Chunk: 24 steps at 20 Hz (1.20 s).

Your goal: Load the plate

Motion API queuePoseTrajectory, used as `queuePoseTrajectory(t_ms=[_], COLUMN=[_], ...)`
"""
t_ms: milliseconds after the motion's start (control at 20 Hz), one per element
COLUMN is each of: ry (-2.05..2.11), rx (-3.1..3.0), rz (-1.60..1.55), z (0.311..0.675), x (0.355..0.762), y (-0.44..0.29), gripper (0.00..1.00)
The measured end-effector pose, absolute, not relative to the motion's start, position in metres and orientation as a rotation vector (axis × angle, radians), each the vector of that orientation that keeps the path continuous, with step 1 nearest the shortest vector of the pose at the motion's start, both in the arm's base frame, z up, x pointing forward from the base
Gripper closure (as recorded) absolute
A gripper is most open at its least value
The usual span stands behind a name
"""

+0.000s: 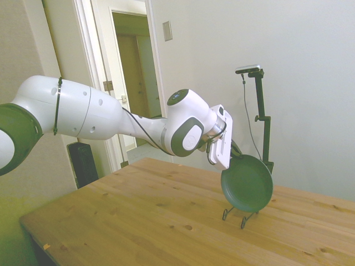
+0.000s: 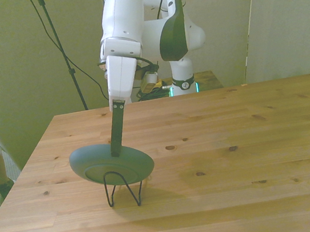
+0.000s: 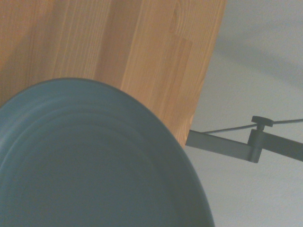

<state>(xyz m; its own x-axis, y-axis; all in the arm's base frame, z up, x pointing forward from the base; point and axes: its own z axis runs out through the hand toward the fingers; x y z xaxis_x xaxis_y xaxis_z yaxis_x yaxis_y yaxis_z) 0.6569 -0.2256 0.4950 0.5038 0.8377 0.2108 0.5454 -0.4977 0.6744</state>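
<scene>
Side, front views; wrist close on plate (image 3: 90,161)

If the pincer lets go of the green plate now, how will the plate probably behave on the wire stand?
The plate looks stiff: it keeps its shape though the pincer grips only its rim. It stands tilted on the thin wire stand, so it may tip. Round, it could roll if it falls.
</scene>
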Motion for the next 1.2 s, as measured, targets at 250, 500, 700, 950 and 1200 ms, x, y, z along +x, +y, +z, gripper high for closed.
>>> queuePoseTrajectory(t_ms=[250,500,700,950,1200], ry=[1.143,1.148,1.141,1.129,1.125], rx=[2.209,2.205,2.176,2.167,2.168], rz=[0.722,0.721,0.740,0.778,0.780], z=[0.4906,0.4900,0.4897,0.4875,0.4882], x=[0.6523,0.6521,0.6517,0.6514,0.6509], y=[-0.2226,-0.2219,-0.2222,-0.2216,-0.2233], gripper=[1.00,1.00,0.00,0.00,0.00])
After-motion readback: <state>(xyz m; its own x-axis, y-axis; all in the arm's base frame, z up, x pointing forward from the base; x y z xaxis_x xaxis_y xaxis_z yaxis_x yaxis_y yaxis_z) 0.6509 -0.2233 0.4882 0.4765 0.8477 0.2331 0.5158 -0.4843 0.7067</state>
